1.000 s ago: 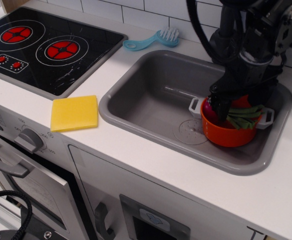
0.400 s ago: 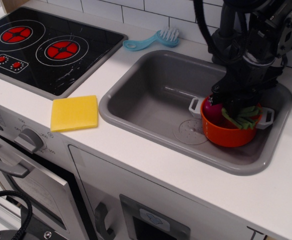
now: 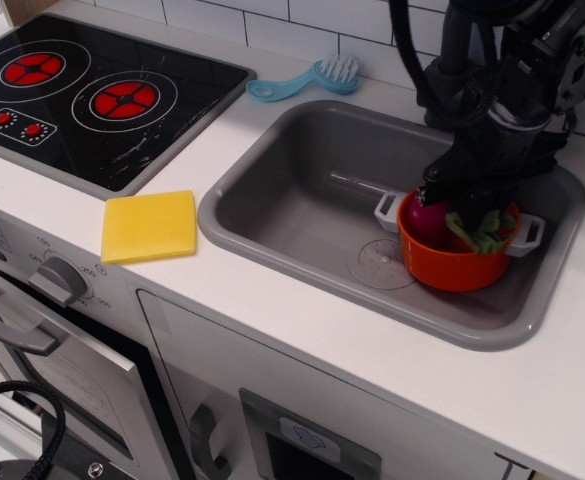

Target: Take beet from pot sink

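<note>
I see the beet (image 3: 428, 221) sitting inside the orange pot (image 3: 454, 262), at the right end of the sink (image 3: 292, 200). My gripper (image 3: 464, 198) reaches down into the pot, right against the beet and its green leaves (image 3: 482, 229); whether it pinches them, I cannot tell. A yellow sponge (image 3: 149, 226) lies at centre left.

One raised view looks down across the counter (image 3: 302, 300) and sink (image 3: 272, 200).
</note>
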Controlling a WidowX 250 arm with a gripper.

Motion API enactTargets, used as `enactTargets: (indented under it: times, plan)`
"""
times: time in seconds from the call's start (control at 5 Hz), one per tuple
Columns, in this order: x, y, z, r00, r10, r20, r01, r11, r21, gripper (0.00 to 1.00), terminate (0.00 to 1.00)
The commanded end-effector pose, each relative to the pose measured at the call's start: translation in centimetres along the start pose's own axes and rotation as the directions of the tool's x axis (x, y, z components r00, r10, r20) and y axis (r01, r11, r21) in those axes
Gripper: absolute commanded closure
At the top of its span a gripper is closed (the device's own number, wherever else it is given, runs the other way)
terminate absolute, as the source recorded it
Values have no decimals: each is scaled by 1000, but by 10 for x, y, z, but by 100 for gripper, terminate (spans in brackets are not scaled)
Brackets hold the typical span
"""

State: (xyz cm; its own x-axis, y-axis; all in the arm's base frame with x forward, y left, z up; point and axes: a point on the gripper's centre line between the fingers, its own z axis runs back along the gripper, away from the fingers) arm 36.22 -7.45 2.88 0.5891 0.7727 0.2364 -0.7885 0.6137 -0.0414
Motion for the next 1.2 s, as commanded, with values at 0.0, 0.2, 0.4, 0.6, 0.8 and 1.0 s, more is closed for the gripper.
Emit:
enactTargets:
  times: [0.0,0.2,0.4,0.6,0.8,1.0]
  plan:
    - [43,4,75,993,85,79,-70,981,-180,100,0]
    - [51,15,91,994,82,66,-68,978,-197,100,0]
    - [58,39,100,998,54,33,-46,979,-197,100,0]
    - [66,70,94,999,27,34,-21,987,-161,100,0]
    - [76,97,75,998,11,61,-4,993,-119,100,0]
    - [80,110,49,994,-32,103,40,996,-84,100,0]
